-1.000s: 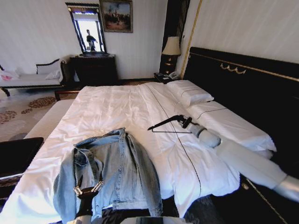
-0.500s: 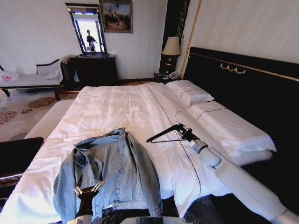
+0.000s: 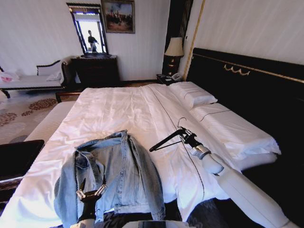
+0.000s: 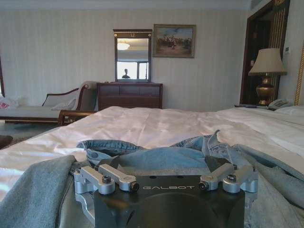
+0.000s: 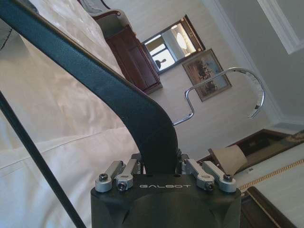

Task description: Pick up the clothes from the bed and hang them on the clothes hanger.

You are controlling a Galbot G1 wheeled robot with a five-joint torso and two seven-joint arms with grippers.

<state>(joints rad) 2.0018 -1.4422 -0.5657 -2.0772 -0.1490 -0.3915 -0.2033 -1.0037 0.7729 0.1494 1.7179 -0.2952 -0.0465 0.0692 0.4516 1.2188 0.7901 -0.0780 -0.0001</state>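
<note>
The light-blue denim clothes [image 3: 118, 173] lie crumpled on the near edge of the bed [image 3: 118, 107], collar toward the far side. My left gripper [image 3: 91, 184] hovers above the jacket's near part, fingers spread open with denim [image 4: 156, 159] lying below them. The black clothes hanger [image 3: 164, 139] is held in the air above the white duvet, right of the jacket, its metal hook [image 3: 180, 122] pointing up. My right gripper [image 3: 188, 138] is shut on the hanger's shoulder bar [image 5: 118, 95] just below the hook [image 5: 223, 80].
White pillows [image 3: 192, 94] and the tall black headboard [image 3: 247, 80] line the right side. A lamp [image 3: 174, 47] stands at the far corner, with a dark dresser and mirror [image 3: 97, 69] at the back wall. A white bench [image 3: 47, 121] runs along the bed's left.
My right arm has drawn the hanger nearer and lower over the bed and turned it so the hook stands up. The left gripper and the jacket have not moved.
</note>
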